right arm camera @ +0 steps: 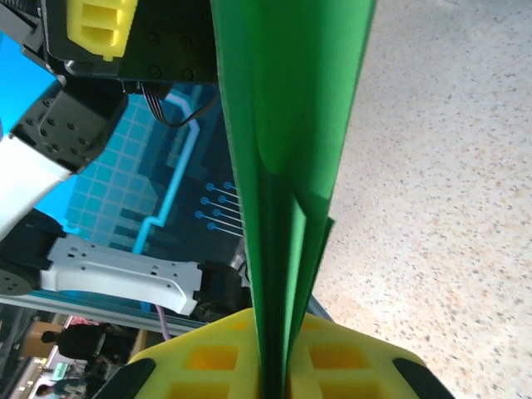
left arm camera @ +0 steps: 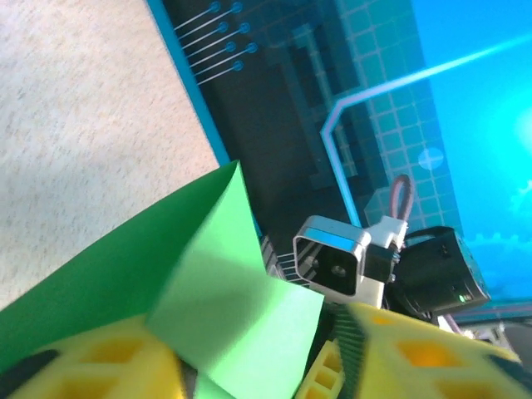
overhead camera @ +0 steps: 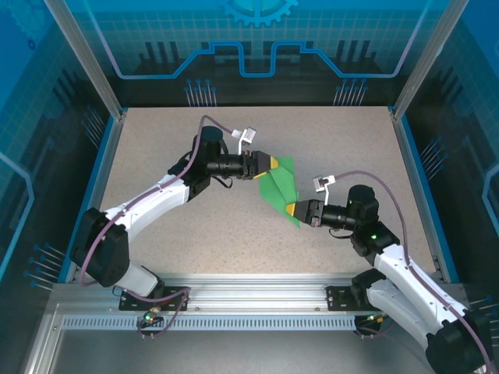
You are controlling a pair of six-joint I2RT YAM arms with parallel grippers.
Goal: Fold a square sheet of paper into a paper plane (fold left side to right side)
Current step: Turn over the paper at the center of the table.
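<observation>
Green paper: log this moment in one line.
green paper: folded, pointed | right gripper: shut on its near tip | left gripper: open, fingers either side of far end

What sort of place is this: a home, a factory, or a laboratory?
Probably a robot demonstration or laboratory cell: an aluminium frame with blue circuit-pattern panels encloses a speckled table, and a metal rail lies along its near edge.
</observation>
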